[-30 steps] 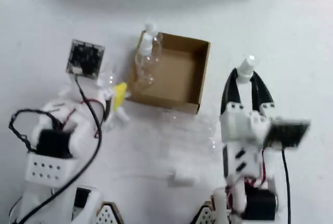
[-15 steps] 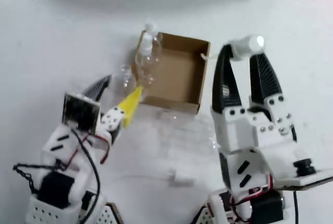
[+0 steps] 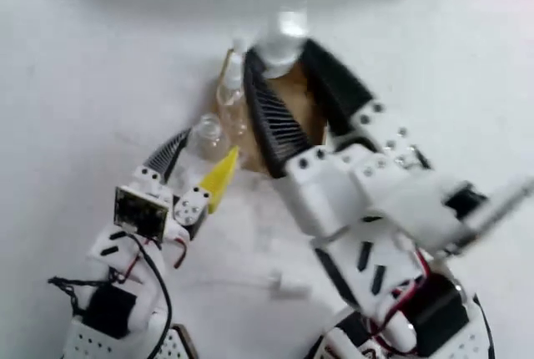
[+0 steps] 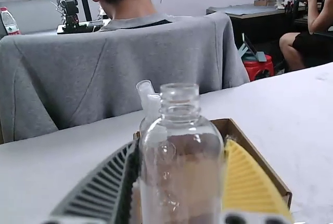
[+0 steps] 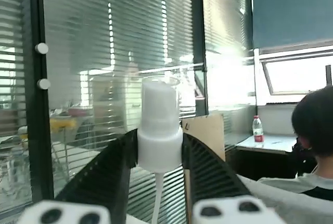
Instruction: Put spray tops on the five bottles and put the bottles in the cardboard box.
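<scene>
My left gripper is shut on a clear open-necked bottle, held upright just left of the cardboard box; its grey and yellow fingers flank the bottle in the left wrist view. My right gripper is raised high over the box, shut on a white spray top. In the right wrist view the spray top sits between the black fingers with its thin tube hanging down. A bottle with a spray top stands in the box's left side, and it also shows behind the held bottle.
Clear bottles and a small white part lie on the white table in front of the box, partly hidden by the right arm. A grey-covered chair back stands beyond the table's far edge.
The right arm swung up and left, carrying the spray top from the box's right side to above it. The left arm raised its bottle slightly toward the box.
</scene>
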Tool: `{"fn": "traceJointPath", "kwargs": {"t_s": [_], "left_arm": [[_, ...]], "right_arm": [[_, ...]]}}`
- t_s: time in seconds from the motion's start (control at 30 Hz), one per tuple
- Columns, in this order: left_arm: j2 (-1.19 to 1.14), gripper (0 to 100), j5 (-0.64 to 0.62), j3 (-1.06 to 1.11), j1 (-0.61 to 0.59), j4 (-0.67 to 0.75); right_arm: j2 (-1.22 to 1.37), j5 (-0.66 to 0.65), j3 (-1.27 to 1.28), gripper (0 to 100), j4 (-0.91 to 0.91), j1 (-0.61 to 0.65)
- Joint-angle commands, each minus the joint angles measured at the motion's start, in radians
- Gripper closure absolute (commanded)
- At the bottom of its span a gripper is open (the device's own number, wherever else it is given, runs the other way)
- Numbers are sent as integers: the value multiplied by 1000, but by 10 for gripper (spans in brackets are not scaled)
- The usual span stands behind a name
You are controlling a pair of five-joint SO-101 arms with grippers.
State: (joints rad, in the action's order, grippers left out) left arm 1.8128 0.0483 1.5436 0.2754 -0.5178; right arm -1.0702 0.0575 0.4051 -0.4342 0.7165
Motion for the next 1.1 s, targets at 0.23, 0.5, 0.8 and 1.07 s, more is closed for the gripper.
{"fn": "traceJointPath", "kwargs": {"t_s": [0.23,0.5,0.8,1.07], "left_arm": [[19,932,-3,94,5,166],[19,932,-3,98,5,167],[19,932,-3,100,5,167],[19,932,-3,109,5,167]], "right_arm": [[15,8,98,983,39,25],[48,3,183,983,110,-8],[117,8,203,983,171,-73],[62,9,187,983,173,-67]]}}
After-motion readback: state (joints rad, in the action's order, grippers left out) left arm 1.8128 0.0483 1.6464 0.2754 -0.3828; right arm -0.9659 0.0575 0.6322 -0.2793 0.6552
